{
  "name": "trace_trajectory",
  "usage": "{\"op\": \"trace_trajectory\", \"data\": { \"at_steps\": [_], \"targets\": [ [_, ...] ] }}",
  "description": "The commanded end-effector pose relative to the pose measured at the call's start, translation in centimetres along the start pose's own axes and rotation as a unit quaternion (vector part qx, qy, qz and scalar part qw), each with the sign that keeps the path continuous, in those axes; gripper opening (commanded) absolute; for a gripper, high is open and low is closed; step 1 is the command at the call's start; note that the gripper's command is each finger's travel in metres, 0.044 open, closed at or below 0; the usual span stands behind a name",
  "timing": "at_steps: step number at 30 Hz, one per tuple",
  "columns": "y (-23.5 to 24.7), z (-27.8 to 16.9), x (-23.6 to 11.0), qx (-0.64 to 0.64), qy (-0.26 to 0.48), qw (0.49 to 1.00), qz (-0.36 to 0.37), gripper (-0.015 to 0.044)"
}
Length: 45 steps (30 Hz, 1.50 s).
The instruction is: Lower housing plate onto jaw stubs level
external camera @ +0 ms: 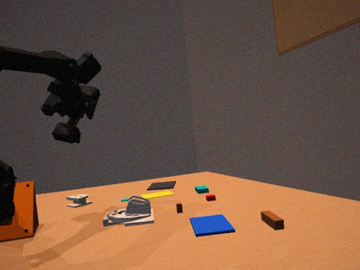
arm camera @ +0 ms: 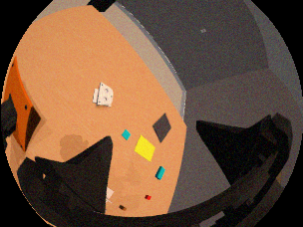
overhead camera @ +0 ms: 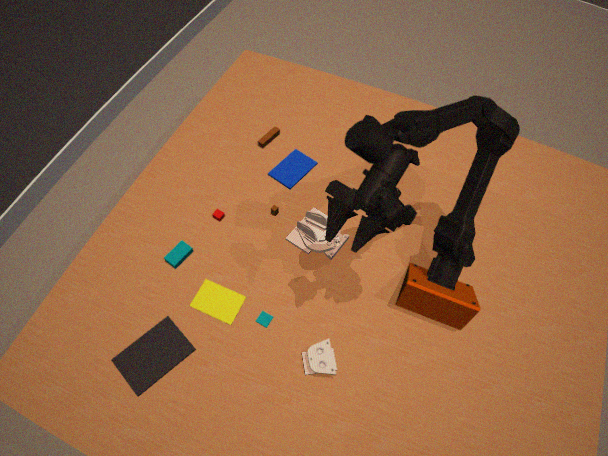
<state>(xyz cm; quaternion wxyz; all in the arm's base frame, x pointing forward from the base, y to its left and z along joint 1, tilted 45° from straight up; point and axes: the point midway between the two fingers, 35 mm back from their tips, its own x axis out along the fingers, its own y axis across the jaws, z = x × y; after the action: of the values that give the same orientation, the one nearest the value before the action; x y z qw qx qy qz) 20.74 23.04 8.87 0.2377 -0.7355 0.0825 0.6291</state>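
The white base (overhead camera: 296,240) (external camera: 139,222) lies on the table with two upright grey-white jaws (overhead camera: 306,231) (external camera: 138,206) side by side on it; one finger partly covers it in the top view. In the wrist view only a pale bit of this assembly (arm camera: 110,194) shows beside a finger. The white housing plate (overhead camera: 327,358) (external camera: 77,197) (arm camera: 106,97), with two round holes, rests raised on a white support, apart from the jaws. My gripper (overhead camera: 341,245) (external camera: 84,129) (arm camera: 154,132) is wide open and empty, well above the table and tilted. The jaw stubs are too small to tell.
Around the base lie a blue plate (overhead camera: 293,168) (external camera: 212,224), a brown bar (overhead camera: 269,137), a small brown block (overhead camera: 274,210) and a red block (overhead camera: 218,214). Farther off are teal pieces (overhead camera: 178,254) (overhead camera: 264,319), a yellow plate (overhead camera: 218,301) and a dark plate (overhead camera: 153,355).
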Motion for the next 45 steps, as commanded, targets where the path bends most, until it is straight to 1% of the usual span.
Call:
{"op": "trace_trajectory", "data": {
  "at_steps": [1,12,23,34,45],
  "targets": [
    [-0.5,0.3,1.1,-0.039,0.002,0.999,0.031,0.0440],
    [-0.9,1.3,4.8,-0.133,-0.006,0.984,0.122,0.0440],
    [-0.6,2.5,8.6,-0.230,-0.021,0.950,0.210,0.0440],
    [0.3,3.8,12.5,-0.325,-0.041,0.898,0.294,0.0440],
    [1.9,5.2,16.5,-0.414,-0.067,0.828,0.372,0.0440]
  ]
}}
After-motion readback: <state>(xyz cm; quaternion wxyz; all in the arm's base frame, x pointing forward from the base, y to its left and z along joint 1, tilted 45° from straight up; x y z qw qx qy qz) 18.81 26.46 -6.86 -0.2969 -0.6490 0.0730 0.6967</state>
